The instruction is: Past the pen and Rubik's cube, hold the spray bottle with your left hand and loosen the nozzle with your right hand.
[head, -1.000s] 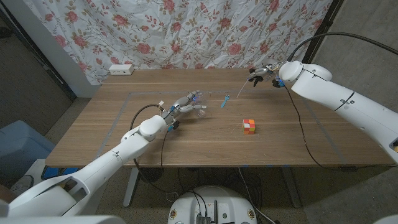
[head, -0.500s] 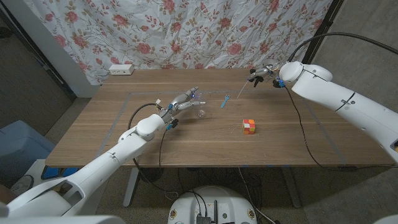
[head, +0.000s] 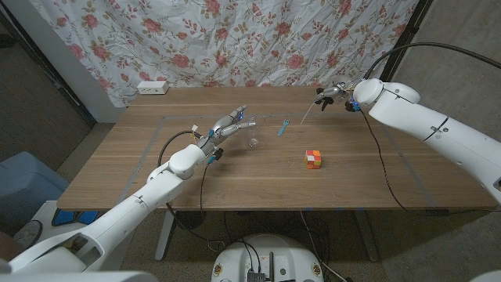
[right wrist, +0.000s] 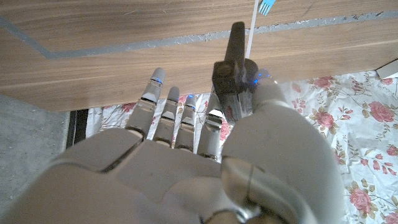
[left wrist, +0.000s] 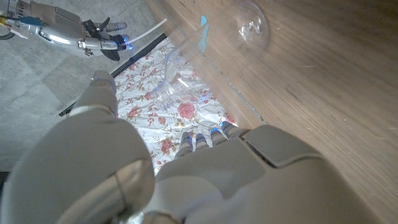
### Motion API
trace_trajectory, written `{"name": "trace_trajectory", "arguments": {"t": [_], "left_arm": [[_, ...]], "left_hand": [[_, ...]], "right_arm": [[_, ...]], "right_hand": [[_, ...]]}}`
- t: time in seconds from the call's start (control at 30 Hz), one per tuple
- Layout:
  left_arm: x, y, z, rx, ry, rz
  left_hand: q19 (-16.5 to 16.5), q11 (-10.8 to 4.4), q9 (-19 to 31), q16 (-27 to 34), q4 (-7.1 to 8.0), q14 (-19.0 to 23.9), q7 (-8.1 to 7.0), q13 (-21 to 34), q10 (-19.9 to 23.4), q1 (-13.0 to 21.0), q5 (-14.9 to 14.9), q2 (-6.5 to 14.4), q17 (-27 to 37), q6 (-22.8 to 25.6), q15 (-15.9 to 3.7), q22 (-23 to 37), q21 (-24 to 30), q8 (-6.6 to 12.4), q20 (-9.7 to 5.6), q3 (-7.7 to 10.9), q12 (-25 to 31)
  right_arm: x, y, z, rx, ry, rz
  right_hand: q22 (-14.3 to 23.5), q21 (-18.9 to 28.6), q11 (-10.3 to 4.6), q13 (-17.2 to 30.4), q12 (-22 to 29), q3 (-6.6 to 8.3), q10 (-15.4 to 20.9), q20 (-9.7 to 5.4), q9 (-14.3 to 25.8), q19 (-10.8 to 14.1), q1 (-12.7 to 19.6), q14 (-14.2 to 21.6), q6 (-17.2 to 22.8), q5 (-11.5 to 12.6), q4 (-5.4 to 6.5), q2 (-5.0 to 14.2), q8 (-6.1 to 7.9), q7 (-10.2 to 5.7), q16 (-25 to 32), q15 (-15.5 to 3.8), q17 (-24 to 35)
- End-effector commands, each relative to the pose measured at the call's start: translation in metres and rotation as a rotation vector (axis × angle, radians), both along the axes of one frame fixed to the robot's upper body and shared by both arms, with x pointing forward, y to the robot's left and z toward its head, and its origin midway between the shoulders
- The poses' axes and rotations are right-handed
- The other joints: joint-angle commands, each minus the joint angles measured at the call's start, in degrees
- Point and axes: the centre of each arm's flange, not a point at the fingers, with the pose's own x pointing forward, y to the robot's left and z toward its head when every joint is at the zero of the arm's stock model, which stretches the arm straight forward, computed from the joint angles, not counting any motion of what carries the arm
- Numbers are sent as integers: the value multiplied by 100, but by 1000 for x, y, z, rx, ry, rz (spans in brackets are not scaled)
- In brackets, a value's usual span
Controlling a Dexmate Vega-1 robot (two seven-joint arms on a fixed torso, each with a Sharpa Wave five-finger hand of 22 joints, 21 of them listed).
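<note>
Fingers [head: 237, 117] of the left hand [head: 221, 131] are spread apart and grip nothing. The clear spray bottle [head: 252, 142] sits on the tabletop [head: 368, 180] just beyond their tips, and I cannot tell whether any of them touches it. The right hand [head: 338, 92] is raised over the far side of the tabletop, well apart from the bottle. It pinches the black nozzle [right wrist: 232, 68] between thumb and fingers, with the thin white dip tube [head: 305, 114] hanging down from it. The nozzle looks already parted from the bottle, so the loosening seems done.

The blue fork [head: 282, 128] lies between the bottle and the right hand. The Rubik's cube [head: 314, 158] stands nearer the front edge.

If the bottle has to be steadied again, the left hand should wrap round its body rather than nudge it. It is light and see-through, it will likely skid or roll when pushed, and its outline is hard to judge against the wood. The right hand should keep its pinch on the nozzle body and bring the tube down clear of the fork.

No brand, label or readable writing shows on the bottle, the nozzle, the fork or the cube.
</note>
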Motion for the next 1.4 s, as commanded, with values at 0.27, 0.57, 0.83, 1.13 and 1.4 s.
{"name": "trace_trajectory", "arguments": {"t": [0.27, 0.57, 0.83, 1.13, 1.4], "left_arm": [[-7, 11, -8, -125, 3, -3], [-5, 16, -15, -178, 13, 7], [-1, 20, -23, -315, 9, 25], [3, 22, -26, -353, 18, 40], [5, 24, -29, -383, 31, 68]], "left_hand": [[-405, 25, 12, 56, 105, -270, 28, -4, 35, -230, -25, 154, 27, 134, 14, 22, 81, 49, -18, 28, 94], [83, -34, 5, 95, 242, 148, 64, -15, 456, -668, -6, 511, 18, 460, -112, 20, 154, 70, -136, 15, 173], [202, 26, 8, 89, 540, 284, 155, -14, 642, -1191, 43, 1055, 57, 803, -44, 29, 115, 90, -10, 40, 162], [244, 37, 7, 90, 676, 358, 176, -14, 724, -1432, 65, 1230, 62, 887, -30, 33, 107, 73, 10, 44, 159], [293, 74, 6, 95, 782, 441, 217, -15, 805, -1606, 89, 1364, 59, 995, -51, 34, 107, 75, 8, 71, 161]], "right_arm": [[12, -11, -11, -16, 30, -6], [19, -13, -16, -44, 48, -38], [27, -16, -17, -51, 67, -42], [38, -16, -20, -65, 100, -46], [49, -15, -22, -86, 120, -43]], "right_hand": [[17, -12, 9, 26, -33, -11, -31, -11, 23, -66, 11, -77, 339, 35, 20, 39, 29, -354, -49, -25, 13], [30, 40, -17, 26, -34, -26, -41, -186, 18, 23, -30, -39, 349, 36, 31, 52, 39, -373, -34, -76, 21], [33, 41, -24, 25, -33, -36, -42, -169, 14, 14, -51, -44, 349, 35, 35, 51, 40, -382, -37, -83, 25], [36, 35, -23, 25, -33, -44, -45, -159, 9, -16, -72, -66, 350, 36, 36, 52, 43, -396, -46, -94, 30], [38, 35, -27, 25, -39, -48, -62, -156, 4, -30, -87, -66, 348, 38, 38, 60, 43, -401, -46, -90, 34]]}}
